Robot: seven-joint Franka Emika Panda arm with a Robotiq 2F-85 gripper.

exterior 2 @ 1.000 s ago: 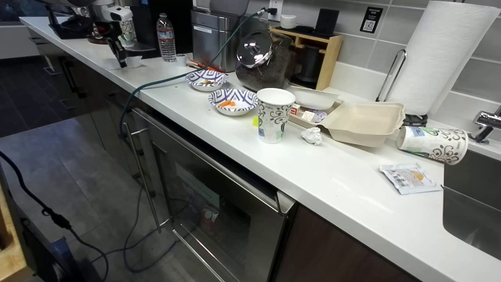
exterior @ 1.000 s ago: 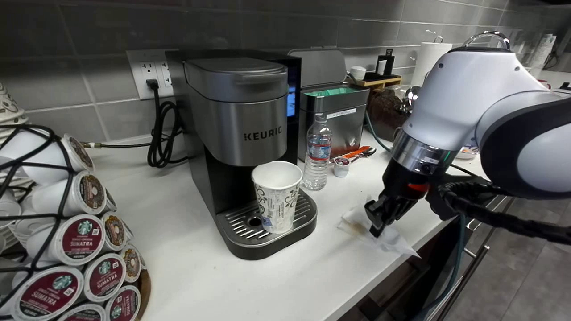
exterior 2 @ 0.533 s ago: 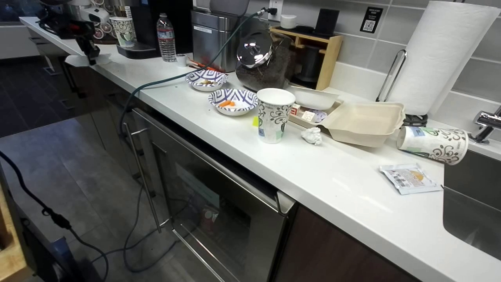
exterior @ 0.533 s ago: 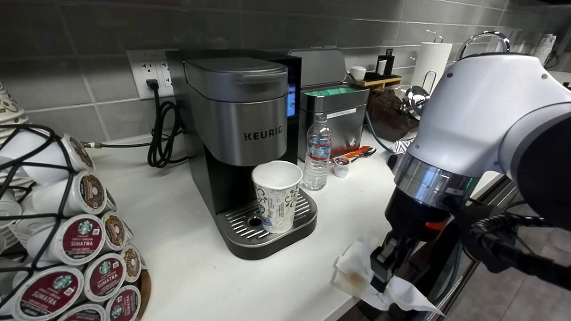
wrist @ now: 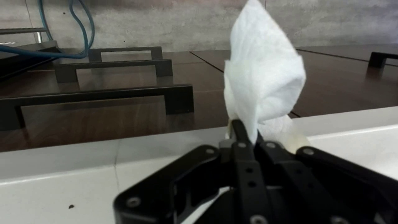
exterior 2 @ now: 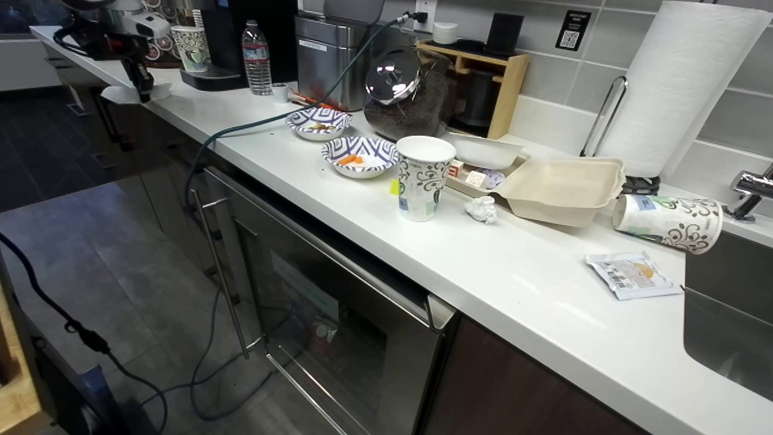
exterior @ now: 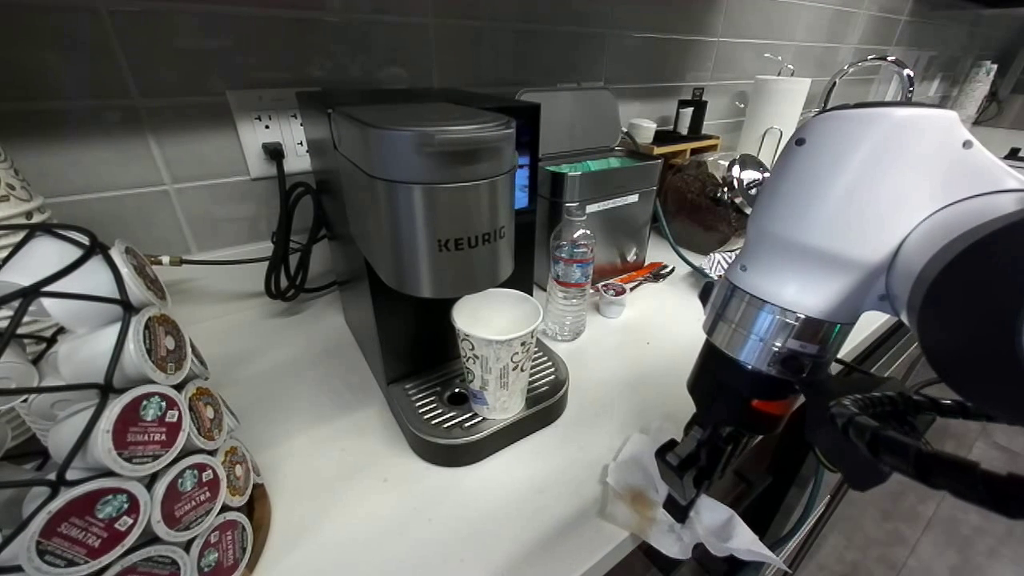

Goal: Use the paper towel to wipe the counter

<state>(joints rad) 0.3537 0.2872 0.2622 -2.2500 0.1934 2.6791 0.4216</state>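
The paper towel (exterior: 724, 528) is a thin white sheet with a brown stain. My gripper (exterior: 677, 506) is shut on it at the front edge of the white counter (exterior: 448, 520). Part of the towel rests on the counter and part hangs past the edge. In an exterior view the towel (exterior 2: 124, 94) sticks out on both sides of my gripper (exterior 2: 145, 93). In the wrist view a fold of the towel (wrist: 264, 77) stands up between the fingertips of my gripper (wrist: 248, 133). A small dark speck (wrist: 71, 206) lies on the counter (wrist: 37, 199).
A Keurig coffee maker (exterior: 432, 232) holds a paper cup (exterior: 496, 360). A water bottle (exterior: 570, 280) and a small pod (exterior: 613, 300) stand behind. Coffee pods (exterior: 128, 432) are stacked at the left. Bowls (exterior 2: 361, 158), another cup (exterior 2: 424, 181) and a food box (exterior 2: 561, 190) stand farther along the counter.
My gripper dragged the towel along the counter to its front edge, down in one exterior picture and left in another. In the last half second it shifted only slightly back.
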